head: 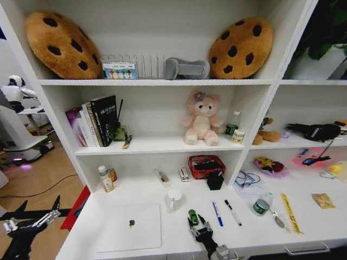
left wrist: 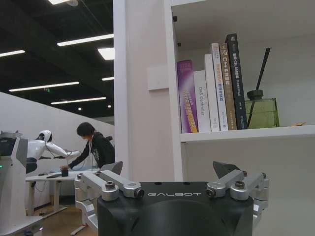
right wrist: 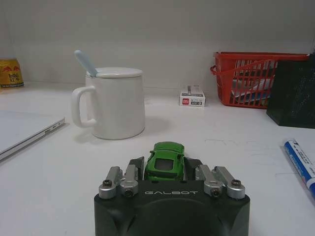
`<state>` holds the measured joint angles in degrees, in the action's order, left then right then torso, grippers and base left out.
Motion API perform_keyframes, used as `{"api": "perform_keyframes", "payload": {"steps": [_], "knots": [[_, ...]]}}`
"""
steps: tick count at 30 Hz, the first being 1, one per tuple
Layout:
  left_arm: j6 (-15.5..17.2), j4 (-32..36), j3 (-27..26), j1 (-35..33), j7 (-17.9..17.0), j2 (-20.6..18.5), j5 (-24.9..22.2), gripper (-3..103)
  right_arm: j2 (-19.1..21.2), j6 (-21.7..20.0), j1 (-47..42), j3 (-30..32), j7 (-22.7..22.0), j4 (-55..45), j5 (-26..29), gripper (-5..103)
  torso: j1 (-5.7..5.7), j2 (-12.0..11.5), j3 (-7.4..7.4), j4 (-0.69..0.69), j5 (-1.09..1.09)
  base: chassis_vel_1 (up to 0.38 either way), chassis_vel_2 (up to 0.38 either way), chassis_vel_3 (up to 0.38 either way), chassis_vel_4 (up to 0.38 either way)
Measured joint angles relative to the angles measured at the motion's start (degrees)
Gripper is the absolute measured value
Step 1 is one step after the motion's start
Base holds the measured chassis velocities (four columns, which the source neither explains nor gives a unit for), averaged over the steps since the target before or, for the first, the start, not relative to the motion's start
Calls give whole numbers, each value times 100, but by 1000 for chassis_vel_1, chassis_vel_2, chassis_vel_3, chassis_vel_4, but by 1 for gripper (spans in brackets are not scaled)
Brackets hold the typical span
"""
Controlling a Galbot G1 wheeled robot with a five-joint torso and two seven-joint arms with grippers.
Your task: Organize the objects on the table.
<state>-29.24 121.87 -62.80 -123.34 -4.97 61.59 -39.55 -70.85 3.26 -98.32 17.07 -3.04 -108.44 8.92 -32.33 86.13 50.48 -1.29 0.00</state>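
Note:
A tiny green toy car (right wrist: 166,158) sits on the white table (head: 173,241) between the fingers of my right gripper (right wrist: 166,163), which is shut on its sides. From the head view the car (head: 193,216) is near the front edge, with the right gripper (head: 198,223) just in front of it. A closed silver laptop (head: 130,225) lies to the car's left. To its right lie a blue pen (head: 217,213) and a black pen (head: 233,212). My left gripper (left wrist: 170,169) hangs open and empty, off the table's left end (head: 38,219).
A white mug (head: 174,199) with a spoon stands just behind the car. Farther back are a red basket (head: 206,166), a black holder (head: 215,180) and small bottles (head: 107,179). A tin (head: 261,206) and a yellow ruler (head: 290,212) lie to the right.

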Motion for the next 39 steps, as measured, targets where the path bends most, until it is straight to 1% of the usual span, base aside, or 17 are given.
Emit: {"api": "perform_keyframes", "payload": {"steps": [2,11,17,20,21,23,25,27,28,29,30,31,32,33,34,36,39], "knots": [[0,0,0,0,1,0,0,100,-22,-11,9,-33,-31,-4,46,37,0,0,0,0,0,0,0,0,0],[-1,0,0,0,1,0,0,100,-10,-20,-163,168,-96,-295,66,36,0,0,0,0,1,0,0,0,0],[-1,0,0,0,2,0,0,100,118,32,-768,813,-109,-1686,176,36,0,0,0,-1,0,0,0,0,0],[-1,0,-1,0,2,-1,1,100,560,-162,-963,1263,-186,-2660,633,36,0,0,0,-2,0,0,0,0,0],[-1,0,-1,0,2,-1,1,100,560,-162,-963,1263,-186,-2660,633,36,0,0,0,-2,0,0,0,0,0],[-1,-1,-1,0,3,0,0,100,1039,-621,-730,1592,-274,-3357,1476,36,0,1,0,-1,-1,0,0,0,0],[-1,-1,-1,0,3,-1,1,100,1179,-762,-611,1679,-312,-3459,1755,36,0,0,0,-1,-1,0,0,0,0],[-1,-1,-1,0,4,-1,1,100,1762,-1388,158,1993,-538,-3562,3240,36,0,0,0,-1,3,0,0,0,0],[-1,-1,-1,0,4,-1,1,100,1762,-1388,158,1993,-538,-3562,3240,36,0,0,0,-1,3,0,0,0,0],[-1,-1,-1,0,3,-1,1,100,1872,-1498,352,2028,-604,-3563,3595,36,0,0,0,-1,3,0,0,0,0],[-1,-1,-1,0,3,-1,1,100,2120,-1689,846,2055,-730,-3564,4237,36,0,0,0,0,2,0,0,0,0],[-1,-1,-1,0,3,-1,1,100,2293,-1778,1212,2032,-791,-3563,4525,36,0,0,1,0,3,0,0,0,0],[-1,-1,-1,0,3,-1,1,100,2293,-1778,1212,2032,-791,-3563,4525,36,0,0,1,0,3,0,0,0,0],[-1,-1,-1,0,4,-1,1,100,2586,-1875,1762,1930,-835,-3558,4861,36,0,0,1,3,2,0,0,0,0],[-1,-1,-1,0,4,-1,1,100,2586,-1875,1762,1930,-835,-3558,4861,36,0,0,1,3,2,0,0,0,0],[-1,-1,-1,0,3,-1,1,100,2990,-1953,2386,1732,-827,-3540,5151,36,0,0,1,0,1,0,0,0,0],[-1,-1,-1,0,3,-1,1,100,3258,-1983,2819,1496,-782,-3424,5243,36,0,0,0,-1,-1,0,0,0,0]]}}
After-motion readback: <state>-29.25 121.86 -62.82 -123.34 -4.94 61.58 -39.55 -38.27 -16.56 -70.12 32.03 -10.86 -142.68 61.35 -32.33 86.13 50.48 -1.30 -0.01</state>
